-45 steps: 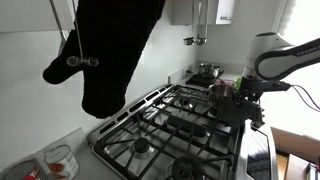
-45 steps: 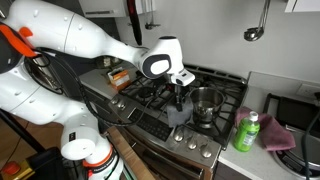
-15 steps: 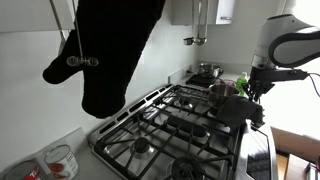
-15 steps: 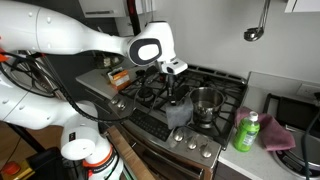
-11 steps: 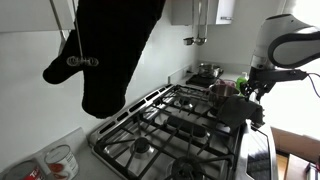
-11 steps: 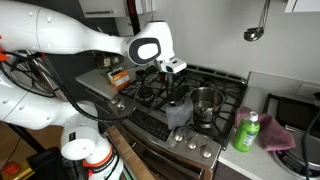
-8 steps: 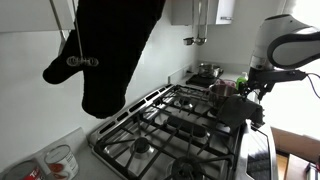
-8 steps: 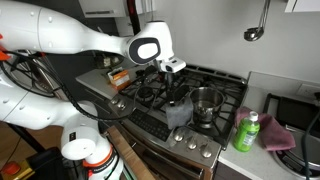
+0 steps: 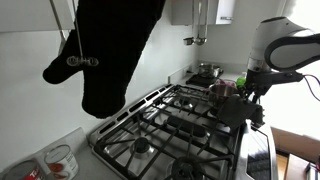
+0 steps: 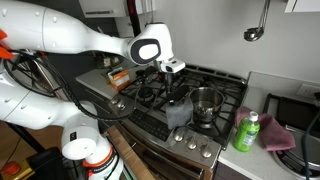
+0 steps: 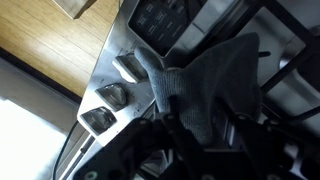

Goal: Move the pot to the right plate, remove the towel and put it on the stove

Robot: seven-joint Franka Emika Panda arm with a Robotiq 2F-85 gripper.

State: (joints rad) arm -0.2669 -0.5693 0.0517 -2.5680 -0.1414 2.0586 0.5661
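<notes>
Closing half-open pincer on bunched grey towel (image 11: 205,80) near the stove's (image 10: 150,118) front edge, just beside steel pot (image 10: 205,103).

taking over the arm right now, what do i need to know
The gripper is closing on the towel at the stove's front edge. It looks half open around a raised fold, and the wrist view shows cloth bunched between the fingers.
The pot stands upright on a burner beside the towel, not held.
Done: the pot move looks finished.
Left: lift the towel clear of the knobs and lay it on the stove grates.
</notes>
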